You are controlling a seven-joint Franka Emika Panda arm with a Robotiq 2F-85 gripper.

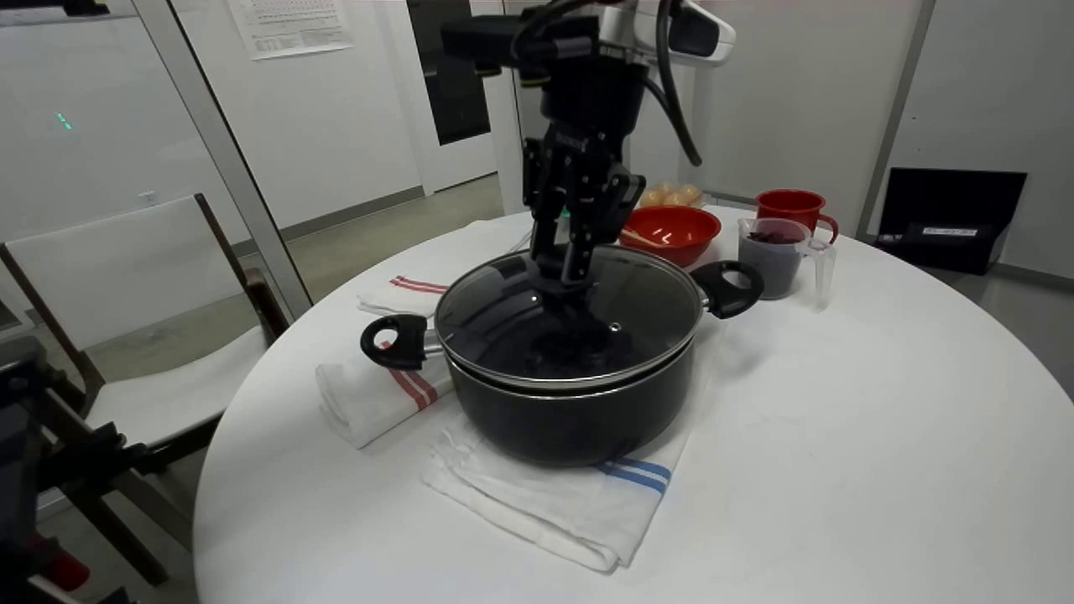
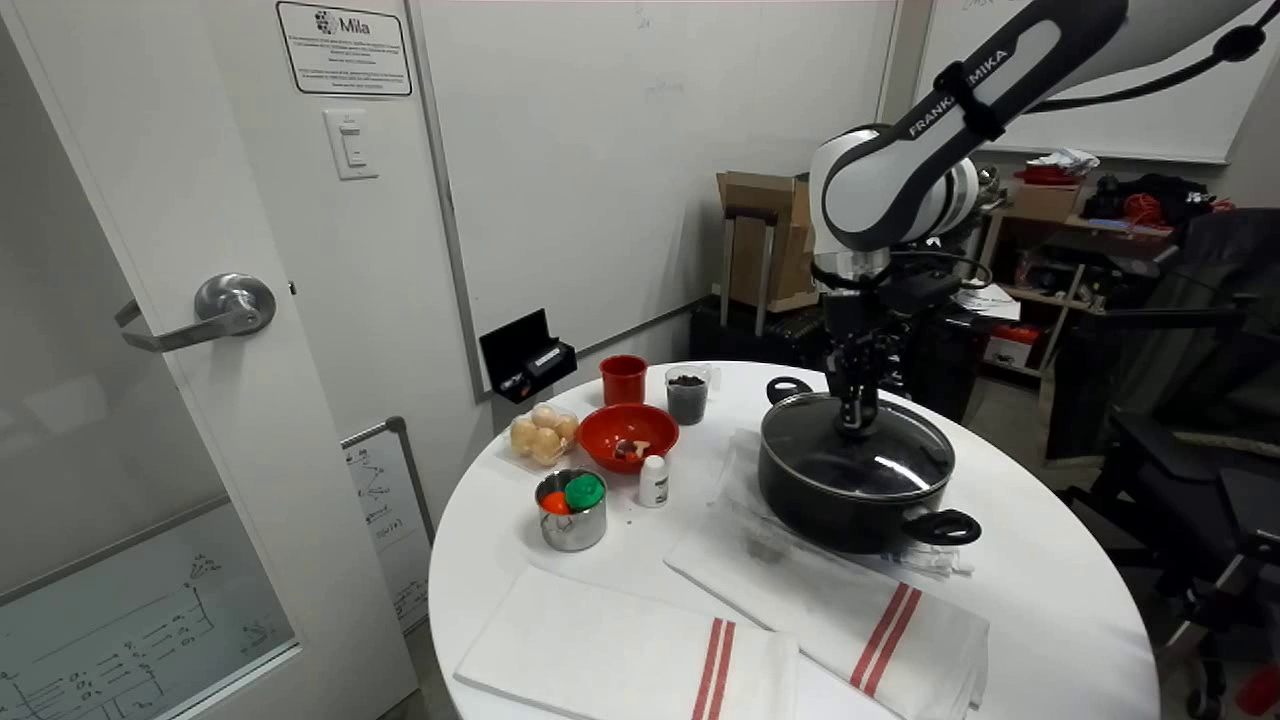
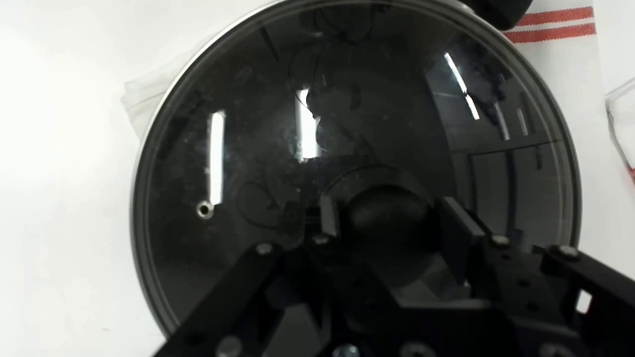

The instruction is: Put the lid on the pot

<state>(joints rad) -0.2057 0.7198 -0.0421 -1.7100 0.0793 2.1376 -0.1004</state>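
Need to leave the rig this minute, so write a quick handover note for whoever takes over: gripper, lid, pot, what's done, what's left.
Gripper: at the lid, fingers either side of its knob; whether they clamp it, I can't tell.
Lid: over the pot, about lined up with it; I can't confirm it is fully seated.
Pot: upright on a folded towel.
Done: lid is over the pot's opening.
Left: check the seating, lower slightly if needed, then probably open the fingers and lift away.
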